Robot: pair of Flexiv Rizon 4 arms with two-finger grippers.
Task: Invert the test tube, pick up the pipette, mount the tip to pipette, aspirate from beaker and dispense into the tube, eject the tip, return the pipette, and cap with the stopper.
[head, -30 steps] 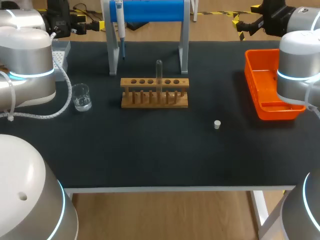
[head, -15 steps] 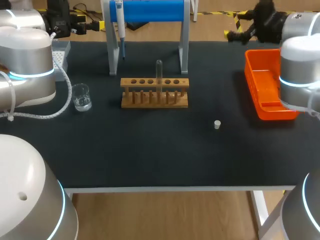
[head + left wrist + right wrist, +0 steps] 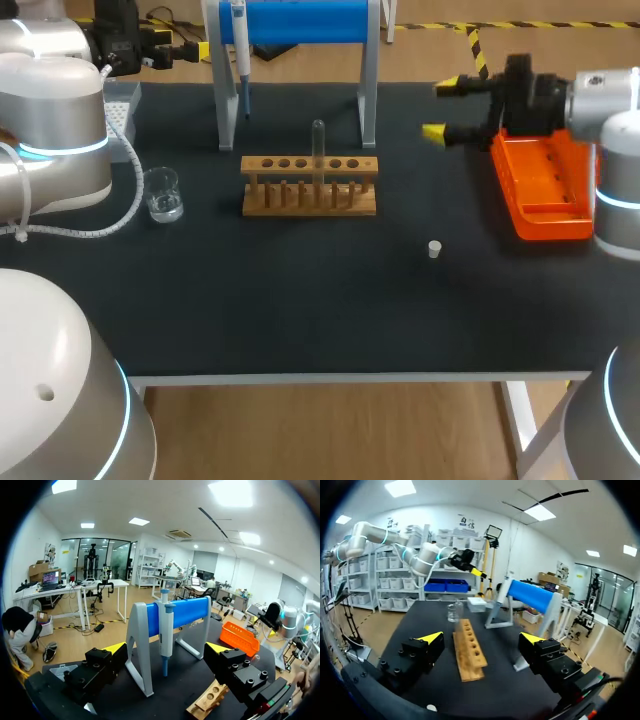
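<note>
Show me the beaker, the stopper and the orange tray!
beaker [image 3: 163,195], head view, on its glass wall.
stopper [image 3: 434,249], head view, on its top.
tray [image 3: 545,180], head view, on its bare floor.

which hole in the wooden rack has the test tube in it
Fourth hole from the head view's left, just right of the rack's middle: the test tube stands upright there, the others are empty.

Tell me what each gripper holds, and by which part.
Nothing is held. The left gripper and the right gripper are both open and empty; the pipette hangs on its stand.
</note>
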